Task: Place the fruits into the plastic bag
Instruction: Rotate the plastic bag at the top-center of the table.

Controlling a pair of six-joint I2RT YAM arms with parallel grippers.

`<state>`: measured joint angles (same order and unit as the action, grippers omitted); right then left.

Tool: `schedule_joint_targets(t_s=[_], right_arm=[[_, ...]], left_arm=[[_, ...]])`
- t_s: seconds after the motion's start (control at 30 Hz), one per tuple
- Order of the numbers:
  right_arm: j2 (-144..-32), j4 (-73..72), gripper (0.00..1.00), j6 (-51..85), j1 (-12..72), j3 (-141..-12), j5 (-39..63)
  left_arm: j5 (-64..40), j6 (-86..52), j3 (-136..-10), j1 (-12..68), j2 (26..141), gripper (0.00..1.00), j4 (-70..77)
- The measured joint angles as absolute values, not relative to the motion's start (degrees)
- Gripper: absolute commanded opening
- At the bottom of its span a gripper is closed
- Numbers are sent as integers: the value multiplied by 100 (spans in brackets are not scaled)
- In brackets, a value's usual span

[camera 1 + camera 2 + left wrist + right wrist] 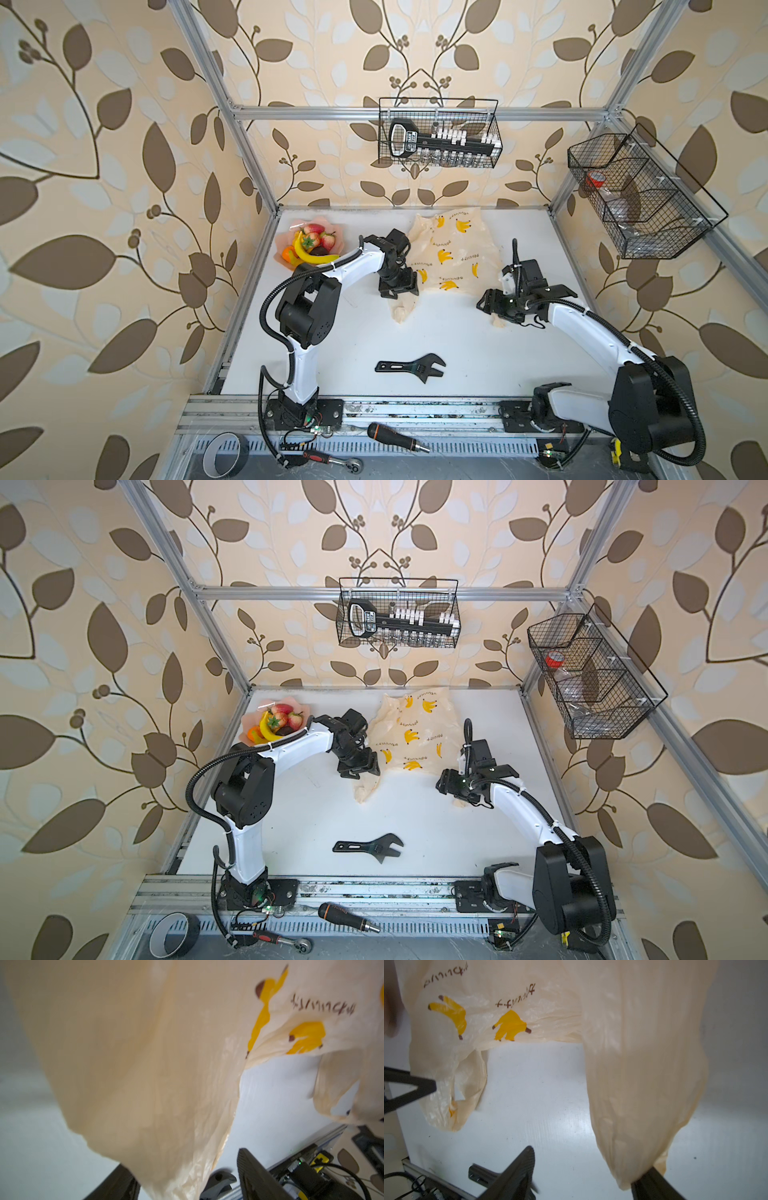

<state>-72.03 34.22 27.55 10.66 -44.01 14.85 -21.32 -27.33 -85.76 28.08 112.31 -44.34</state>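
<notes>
Toward the upper left of the table in both top views, the fruits sit heaped in a pink dish, well apart from the plastic bag, which lies flat at upper centre. The left gripper stands over the bag's lower left corner and the right gripper over its lower right corner. A wrench lies alone at lower centre.

From the left wrist, one handle loop of the bag drapes between the left gripper's fingers, which stand apart without pinching it.

From the right wrist, the other handle loop lies between the right gripper's spread fingers, brushing one finger.
</notes>
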Motion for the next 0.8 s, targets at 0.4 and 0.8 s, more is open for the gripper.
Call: schedule_joint_targets(t_s=[0.4,0.8], right_arm=[[-7384,4576,81,1968,1879,-6167,-274],[-9529,4346,80,692,3452,-6827,-2661]], left_arm=[[-2182,-2781,-8427,2303,10624,96,-3795],[-2818,-3492,-7747,1678,8589,99,-3275]])
